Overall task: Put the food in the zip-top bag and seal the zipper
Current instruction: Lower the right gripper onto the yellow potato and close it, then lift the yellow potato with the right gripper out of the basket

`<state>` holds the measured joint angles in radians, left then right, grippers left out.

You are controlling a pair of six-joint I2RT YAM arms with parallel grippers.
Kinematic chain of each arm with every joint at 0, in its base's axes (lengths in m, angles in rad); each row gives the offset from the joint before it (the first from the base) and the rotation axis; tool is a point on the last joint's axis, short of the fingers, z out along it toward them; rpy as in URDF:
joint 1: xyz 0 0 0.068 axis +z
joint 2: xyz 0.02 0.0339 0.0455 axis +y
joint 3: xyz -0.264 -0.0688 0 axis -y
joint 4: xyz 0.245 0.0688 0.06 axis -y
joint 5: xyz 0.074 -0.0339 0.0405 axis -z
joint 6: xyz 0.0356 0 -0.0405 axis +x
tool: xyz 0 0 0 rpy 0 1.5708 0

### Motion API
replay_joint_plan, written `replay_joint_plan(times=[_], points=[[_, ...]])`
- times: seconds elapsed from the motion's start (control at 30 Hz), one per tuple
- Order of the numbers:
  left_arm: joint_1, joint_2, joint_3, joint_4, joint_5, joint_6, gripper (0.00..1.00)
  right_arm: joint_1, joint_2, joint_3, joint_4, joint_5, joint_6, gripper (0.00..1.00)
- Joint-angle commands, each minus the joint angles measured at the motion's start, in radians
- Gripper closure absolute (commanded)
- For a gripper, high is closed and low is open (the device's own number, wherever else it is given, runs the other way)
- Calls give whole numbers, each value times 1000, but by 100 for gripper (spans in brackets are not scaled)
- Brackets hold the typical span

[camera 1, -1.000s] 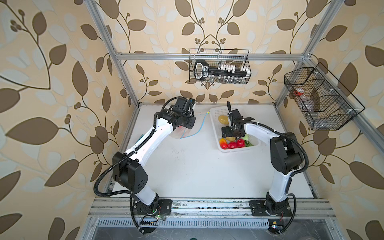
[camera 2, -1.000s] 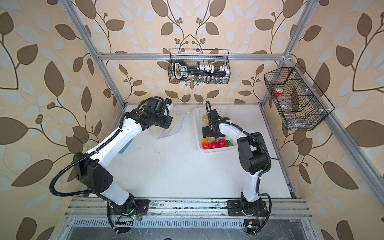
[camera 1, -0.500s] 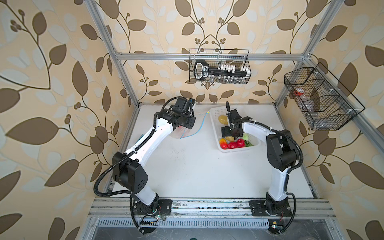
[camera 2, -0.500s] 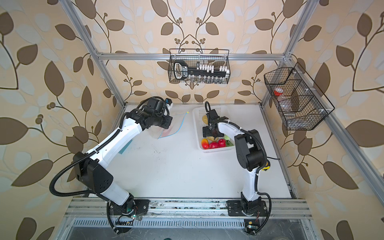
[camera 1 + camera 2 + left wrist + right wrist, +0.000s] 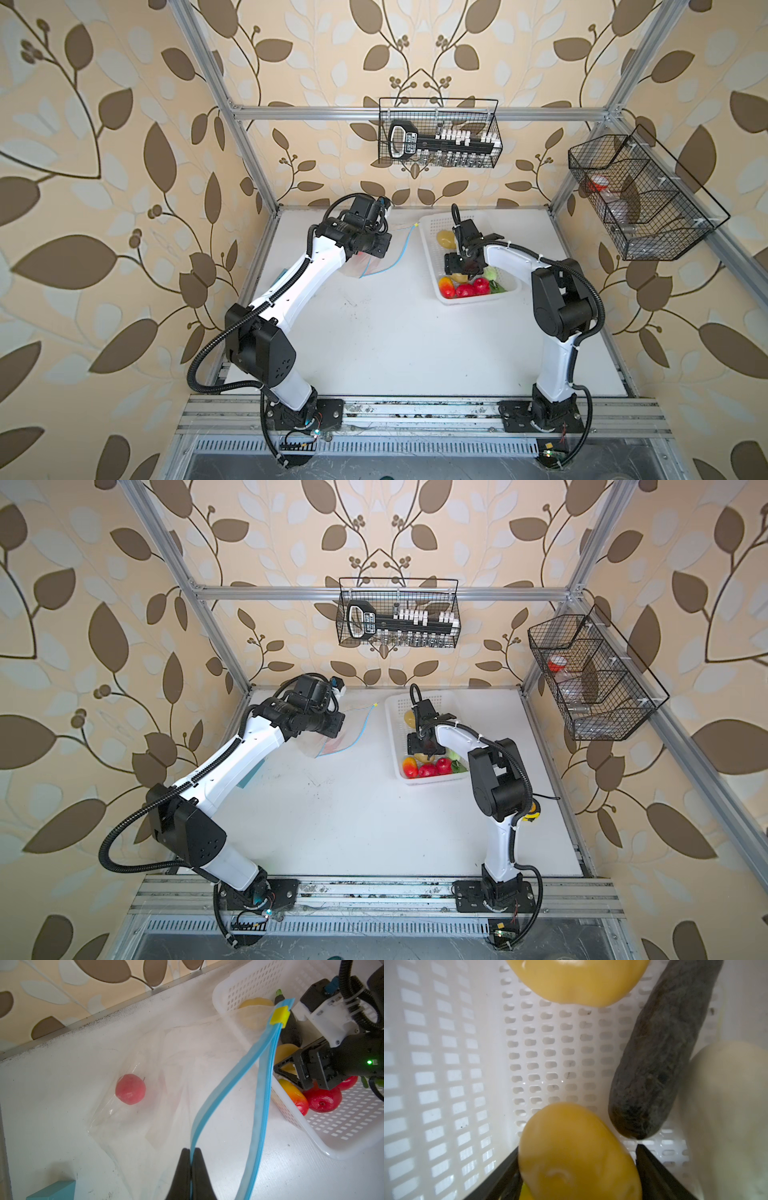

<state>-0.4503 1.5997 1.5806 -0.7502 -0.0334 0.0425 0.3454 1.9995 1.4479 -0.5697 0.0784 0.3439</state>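
The clear zip-top bag (image 5: 155,1084) lies at the back left of the table with one red tomato (image 5: 130,1088) inside. My left gripper (image 5: 190,1153) is shut on the blue zipper (image 5: 226,1084), holding the mouth open; its yellow slider (image 5: 280,1015) sits at the far end. My right gripper (image 5: 577,1148) reaches into the white basket (image 5: 428,249), open, with a finger on either side of a yellow potato (image 5: 577,1165). Another potato (image 5: 577,980), a dark eggplant (image 5: 660,1053) and a pale cabbage (image 5: 726,1115) lie close by. A mango (image 5: 446,286) and red tomatoes (image 5: 465,289) fill the basket's near end.
A teal block (image 5: 54,1190) lies on the table under the left arm. One black wire basket (image 5: 438,139) hangs on the back wall and another wire basket (image 5: 640,199) on the right wall. The bag lies close to the back wall.
The right gripper's jaws have narrowed around the potato in the basket. The left gripper has kept its hold on the zipper and has not moved.
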Motion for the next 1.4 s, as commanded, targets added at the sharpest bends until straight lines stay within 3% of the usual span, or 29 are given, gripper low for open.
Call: replay_joint_plan(times=[0.0,0.23,0.73,1.03,1.37], points=[[5,-27,1,11,-3,-6,100,0,25,8,4,-3,8,29],[6,-24,6,9,4,-9,100,-2,3,7,16,-18,16,43],[5,-31,2,12,-4,-10,100,-62,-136,-121,188,-152,126,48],[5,-29,2,13,7,-15,100,-74,-142,-146,221,-186,151,49],[5,-24,6,10,8,-15,100,-48,-84,-116,173,-135,129,20]])
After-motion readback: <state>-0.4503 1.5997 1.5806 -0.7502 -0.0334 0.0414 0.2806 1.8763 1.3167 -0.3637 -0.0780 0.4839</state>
